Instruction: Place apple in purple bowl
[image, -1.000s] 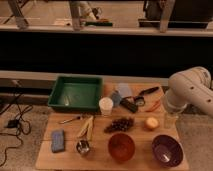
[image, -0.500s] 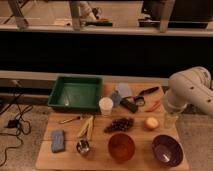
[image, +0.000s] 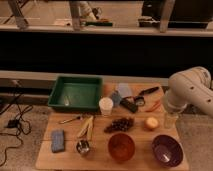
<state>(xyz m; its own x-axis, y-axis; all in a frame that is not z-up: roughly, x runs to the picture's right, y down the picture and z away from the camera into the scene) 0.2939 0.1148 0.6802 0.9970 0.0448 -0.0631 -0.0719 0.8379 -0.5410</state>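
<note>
The fingers of the gripper (image: 170, 120) are hanging open and empty just right of the apple (image: 151, 122), which is sitting on the desk (image: 97, 156) just beyond the purple bowl (image: 167, 151) at the near right. The apple is looking firm, light and smooth-skinned, so it is probably calling for a grip across its widest middle to avoid slipping.

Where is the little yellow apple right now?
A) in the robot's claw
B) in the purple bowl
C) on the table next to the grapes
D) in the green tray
C: the apple sits on the table between the grapes and the open gripper, which hangs beside it holding nothing; the purple bowl is empty.
</note>
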